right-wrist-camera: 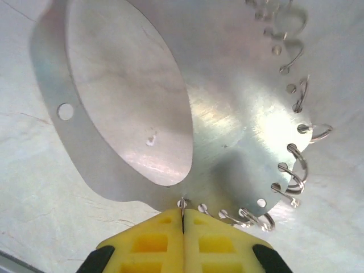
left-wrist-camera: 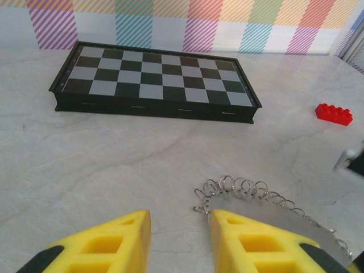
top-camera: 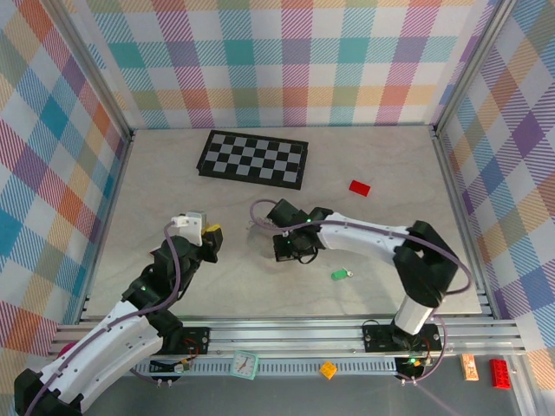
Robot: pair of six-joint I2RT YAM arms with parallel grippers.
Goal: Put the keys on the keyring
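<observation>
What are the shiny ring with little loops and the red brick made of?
The keyring looks like thin bare metal: silvery, brushed, catching light. The red brick looks like glossy moulded plastic, probably: even colour, studs on top.

The left arm [top-camera: 104,347], at the left end of the slotted aluminium rail [top-camera: 286,334], has white shell links between black joints and a lilac-grey cable looped along it. A white block sits at its wrist. The right arm [top-camera: 373,234], bolted towards the rail's right end, has the same white link, black joints and arching cable, with a tiny green light at its black base. The left gripper [left-wrist-camera: 179,219] and right gripper [right-wrist-camera: 183,211] carry yellow fingers [left-wrist-camera: 108,247] with rectangular recesses and black roots.
</observation>
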